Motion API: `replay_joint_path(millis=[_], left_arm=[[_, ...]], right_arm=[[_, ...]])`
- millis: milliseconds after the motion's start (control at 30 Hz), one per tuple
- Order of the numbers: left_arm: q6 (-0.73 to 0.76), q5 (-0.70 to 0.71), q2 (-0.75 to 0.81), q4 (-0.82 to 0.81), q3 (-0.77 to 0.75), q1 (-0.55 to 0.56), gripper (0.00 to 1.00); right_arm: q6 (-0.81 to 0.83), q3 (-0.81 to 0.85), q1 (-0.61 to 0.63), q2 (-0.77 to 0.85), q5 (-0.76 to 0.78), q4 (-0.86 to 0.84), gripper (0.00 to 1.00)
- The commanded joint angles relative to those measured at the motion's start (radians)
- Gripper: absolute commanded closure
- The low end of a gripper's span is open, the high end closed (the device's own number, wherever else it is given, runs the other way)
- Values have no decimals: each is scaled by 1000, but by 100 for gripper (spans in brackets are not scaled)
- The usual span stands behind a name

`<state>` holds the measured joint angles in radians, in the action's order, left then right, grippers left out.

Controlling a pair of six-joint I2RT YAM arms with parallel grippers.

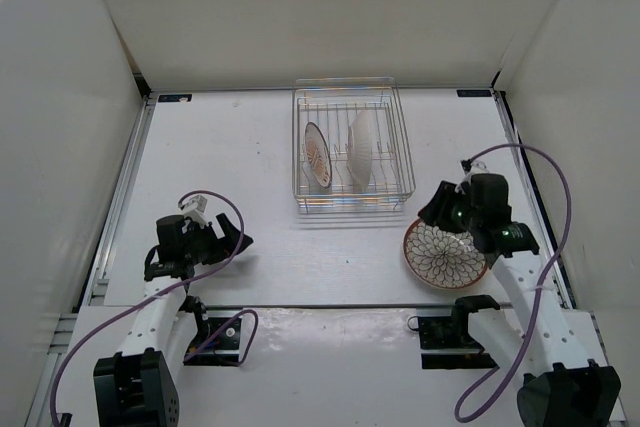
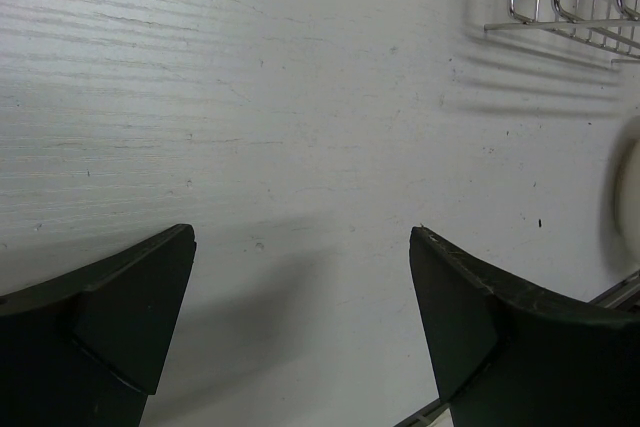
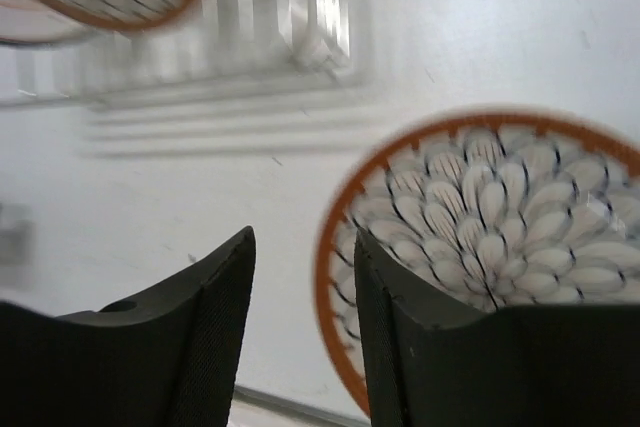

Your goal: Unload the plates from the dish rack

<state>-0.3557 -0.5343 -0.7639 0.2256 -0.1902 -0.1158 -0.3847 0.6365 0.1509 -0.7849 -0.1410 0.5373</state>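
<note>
Plates (image 1: 360, 147) update: I'd call it roughly a third done, one out and two to go.

Left to right: the left end effector (image 2: 300, 247) hangs over bare surface (image 1: 250, 147) near the left near corner, jaws spread wide, nothing in them.

The dish rack (image 1: 296, 147) sits at the middle of the far edge. Two plates stand upright in it: the pale-faced plate (image 1: 317, 155) with the orange-brown centre on the left, and the white-backed plate (image 1: 362, 142) just beside it on the right. Those are what's left.

Over toward the right near corner, the petal plate (image 1: 445, 255) lies flat, face up, out of the rack.

The right end effector (image 3: 300, 237) hovers right above its far rim, jaws parted, nothing between them.

Writing: nothing readable. There's a small dark sticker (image 1: 175, 97) at each far corner, too small to make out.
</note>
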Motion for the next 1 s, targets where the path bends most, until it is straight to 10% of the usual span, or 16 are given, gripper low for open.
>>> replay_joint_path(millis=[0, 467, 967], left_arm=[[11, 28, -12, 116, 26, 2, 0], [14, 40, -2, 123, 28, 4, 0], [17, 54, -32, 124, 23, 4, 0]], right_arm=[[6, 98, 1, -49, -138, -234, 52], [-187, 414, 13, -627, -581, -879, 38], [-169, 591, 76, -873, -664, -860, 50]])
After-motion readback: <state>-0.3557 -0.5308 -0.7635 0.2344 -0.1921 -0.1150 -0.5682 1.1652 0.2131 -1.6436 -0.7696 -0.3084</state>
